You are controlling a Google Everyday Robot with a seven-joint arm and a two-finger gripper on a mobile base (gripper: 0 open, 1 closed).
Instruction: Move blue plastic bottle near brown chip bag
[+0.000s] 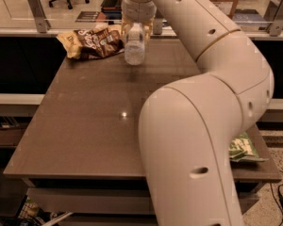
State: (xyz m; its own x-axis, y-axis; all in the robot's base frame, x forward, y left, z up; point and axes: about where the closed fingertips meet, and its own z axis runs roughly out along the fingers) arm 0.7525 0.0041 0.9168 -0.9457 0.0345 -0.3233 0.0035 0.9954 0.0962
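Note:
The blue plastic bottle (134,45) hangs upright in my gripper (136,28), which is shut on its upper part, above the far end of the brown table (85,121). The brown chip bag (92,41) lies crinkled at the table's far left corner, just left of the bottle. The bottle's bottom is close to the table surface; whether it touches I cannot tell.
My large white arm (198,126) fills the right side of the view and hides much of the table. A corner of the flat green chip bag (243,149) shows at the right, near the front edge. A counter with metal posts (35,8) runs behind the table.

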